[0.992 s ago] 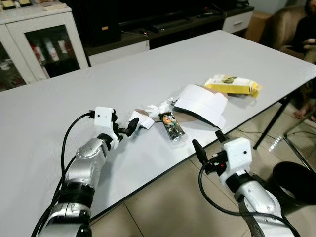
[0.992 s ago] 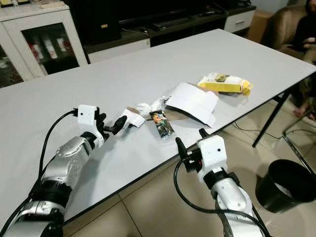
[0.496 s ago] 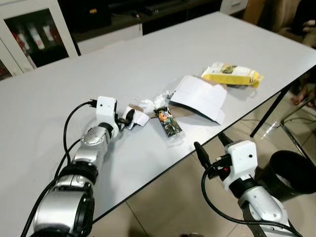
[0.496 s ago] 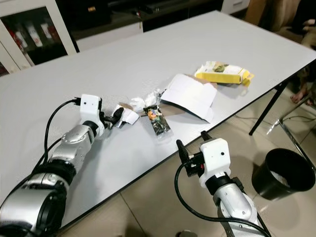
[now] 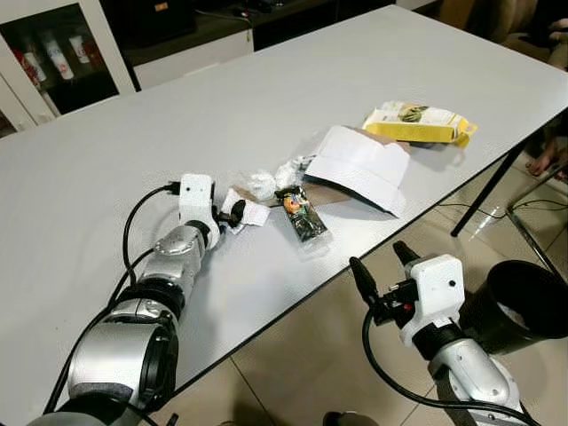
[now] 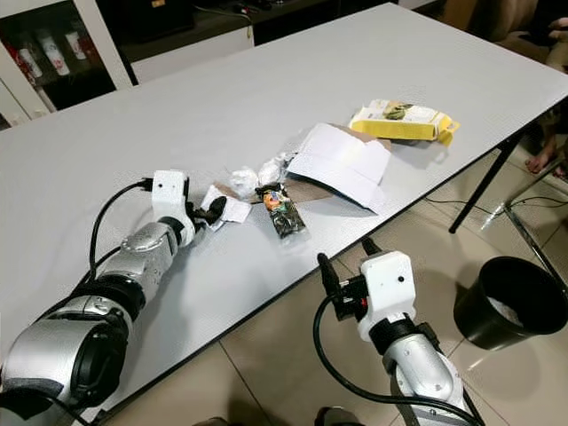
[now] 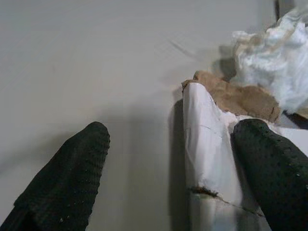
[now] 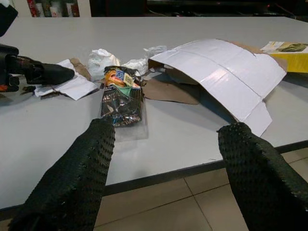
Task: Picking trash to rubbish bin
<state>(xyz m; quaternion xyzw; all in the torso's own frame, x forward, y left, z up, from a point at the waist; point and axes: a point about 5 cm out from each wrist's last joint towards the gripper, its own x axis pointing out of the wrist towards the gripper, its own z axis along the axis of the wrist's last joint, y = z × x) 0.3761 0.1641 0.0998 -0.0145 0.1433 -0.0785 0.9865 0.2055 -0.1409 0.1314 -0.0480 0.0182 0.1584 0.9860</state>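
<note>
Table (image 5: 133,133) | left tool (image 7: 168,168) straddles torn card (image 7: 207,144), card edge cropped

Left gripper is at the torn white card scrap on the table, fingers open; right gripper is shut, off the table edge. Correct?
Not quite. The right gripper is open, as the right wrist view shows, its fingers wide apart. The rest holds: left gripper open at the torn white card scrap on the table.
</note>
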